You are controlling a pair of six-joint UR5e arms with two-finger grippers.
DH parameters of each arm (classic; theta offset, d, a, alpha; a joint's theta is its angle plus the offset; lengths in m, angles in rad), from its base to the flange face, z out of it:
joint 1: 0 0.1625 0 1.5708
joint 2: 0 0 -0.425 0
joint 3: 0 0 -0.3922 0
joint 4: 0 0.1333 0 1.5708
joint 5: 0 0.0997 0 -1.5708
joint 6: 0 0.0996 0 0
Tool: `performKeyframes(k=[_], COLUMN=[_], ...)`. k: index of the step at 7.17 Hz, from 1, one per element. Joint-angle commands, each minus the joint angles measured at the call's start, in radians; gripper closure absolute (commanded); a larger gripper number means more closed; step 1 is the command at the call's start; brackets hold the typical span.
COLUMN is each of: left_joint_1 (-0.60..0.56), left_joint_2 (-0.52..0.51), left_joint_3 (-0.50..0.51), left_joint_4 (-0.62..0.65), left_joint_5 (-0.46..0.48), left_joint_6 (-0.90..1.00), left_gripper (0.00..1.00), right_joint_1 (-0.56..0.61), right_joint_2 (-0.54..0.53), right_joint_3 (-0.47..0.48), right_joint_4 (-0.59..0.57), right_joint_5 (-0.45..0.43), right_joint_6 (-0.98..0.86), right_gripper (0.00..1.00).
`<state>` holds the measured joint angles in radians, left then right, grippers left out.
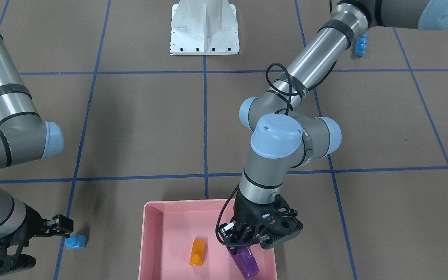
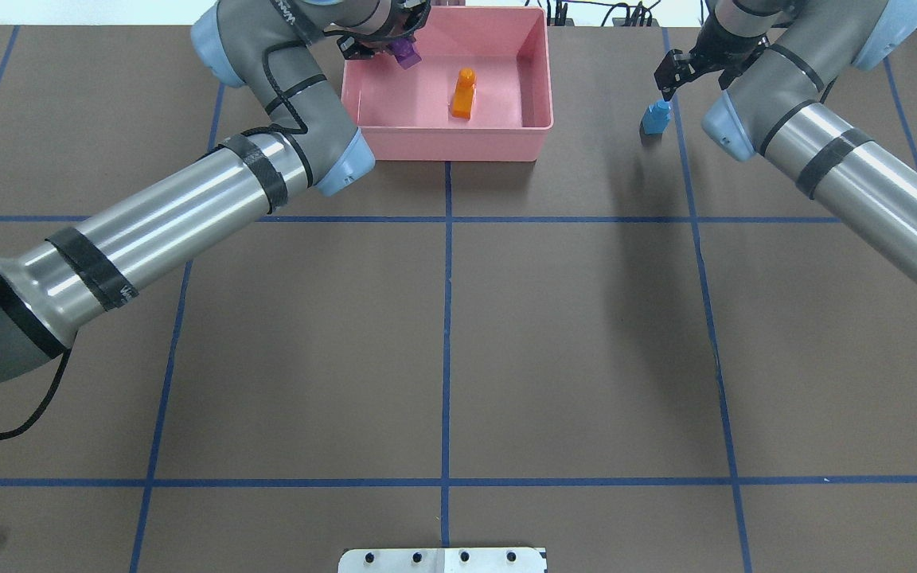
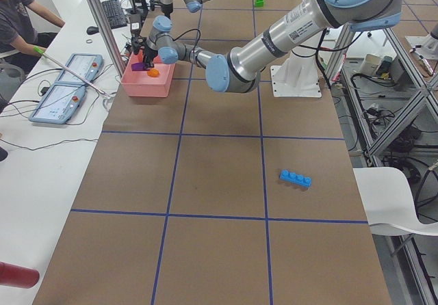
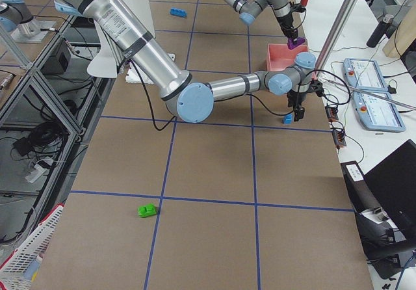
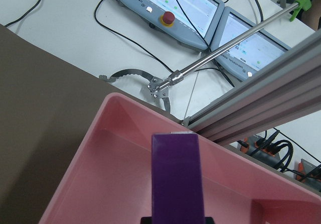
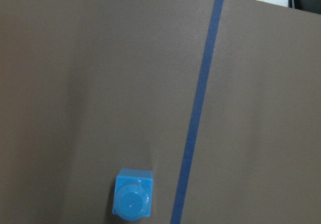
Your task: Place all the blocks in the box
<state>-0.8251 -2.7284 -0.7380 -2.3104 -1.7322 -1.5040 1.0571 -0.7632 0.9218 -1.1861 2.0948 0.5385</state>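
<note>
Left gripper (image 1: 240, 245): jaws clamped on long purple block (image 1: 248, 264), above box (image 1: 151, 233), close to side wall. Orange block (image 1: 198, 252) lies mid-floor; you have open floor between the two. Right gripper (image 1: 63, 226): low over table (image 1: 150, 128), just beside small blue block (image 1: 76, 242), box well apart; jaws wide open.
</note>
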Motion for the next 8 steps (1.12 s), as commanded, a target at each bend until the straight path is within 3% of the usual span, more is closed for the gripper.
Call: performKeyframes(k=[1,2,3,6,7,8], left_joint_1=[0.027,0.027,0.026,0.020,0.011,0.000], left_joint_2=[-0.019,-0.019,-0.019,-0.019,-0.019,-0.019], left_joint_3=[0.031,0.026,0.013,-0.029,-0.044,-0.084], left_joint_4=[-0.003,-0.003,-0.001,0.003,0.008,0.022], left_joint_5=[0.025,0.023,0.020,0.019,0.007,-0.010], left_joint_6=[0.001,0.023,0.024,0.027,0.027,0.027], left_gripper=[0.73,0.01,0.00,0.00,0.00,0.00], right_joint_1=[-0.029,-0.042,-0.045,-0.071,-0.071,-0.071], right_joint_2=[0.088,0.093,0.131,0.117,0.116,0.113], right_joint_3=[-0.145,-0.159,-0.208,-0.233,-0.233,-0.235], right_joint_4=[0.088,0.088,0.088,0.088,0.086,0.086], right_joint_5=[-0.024,-0.057,-0.076,-0.087,-0.085,-0.081], right_joint_6=[0.070,0.093,0.094,0.095,0.095,0.097], right_gripper=[0.00,0.00,0.00,0.02,0.17,0.64])
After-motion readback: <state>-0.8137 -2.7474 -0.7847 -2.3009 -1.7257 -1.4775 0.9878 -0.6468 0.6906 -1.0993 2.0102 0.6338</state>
